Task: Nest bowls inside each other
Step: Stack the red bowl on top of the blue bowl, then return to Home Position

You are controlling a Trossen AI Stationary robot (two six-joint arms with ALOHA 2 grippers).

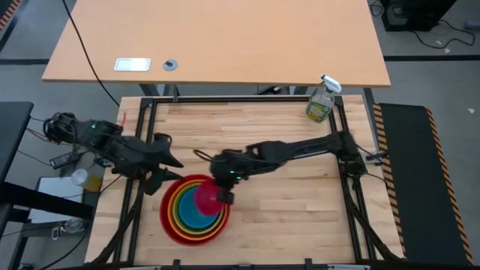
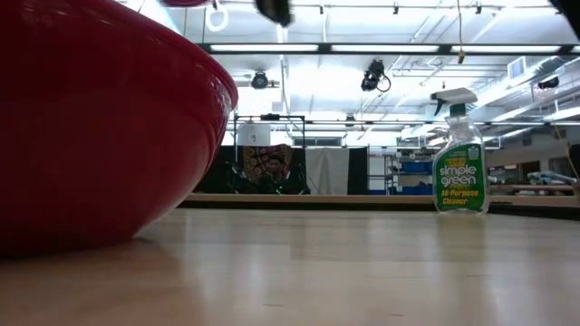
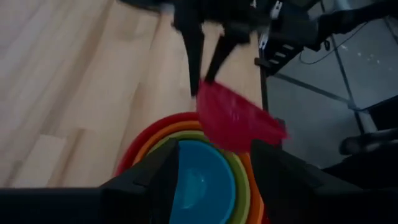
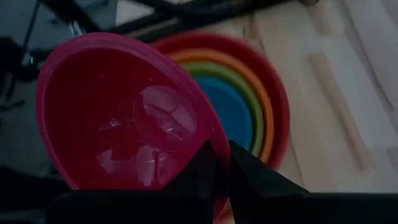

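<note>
Near the table's front left, a red bowl [image 1: 171,225] holds an orange bowl [image 1: 178,214], a lime green one [image 1: 182,204] and a blue one [image 1: 196,217], each nested in the last. The red bowl's wall [image 2: 91,127] fills the left of the low view. Above the stack hangs the small pink bowl [image 1: 208,196], tilted, with my right gripper [image 1: 225,196] shut on it. My left gripper [image 1: 174,171] stands open just left of the stack and above it, empty; its fingers frame the blue bowl [image 3: 199,180] in the left wrist view. My right gripper pinches the pink bowl's rim [image 4: 214,138] between its two fingers, one finger inside the bowl and one outside. The fingers [image 3: 194,59] slant down from the table's right side. The bowl [image 3: 239,118] hangs tilted below them, clear of the stack.
A clear spray bottle [image 1: 321,101] with a green label stands at the table's far right corner, also in the low view [image 2: 460,154]. Bare wooden tabletop [image 1: 292,210] lies right of the stack. Black frame rails [image 1: 358,202] run along the table's sides.
</note>
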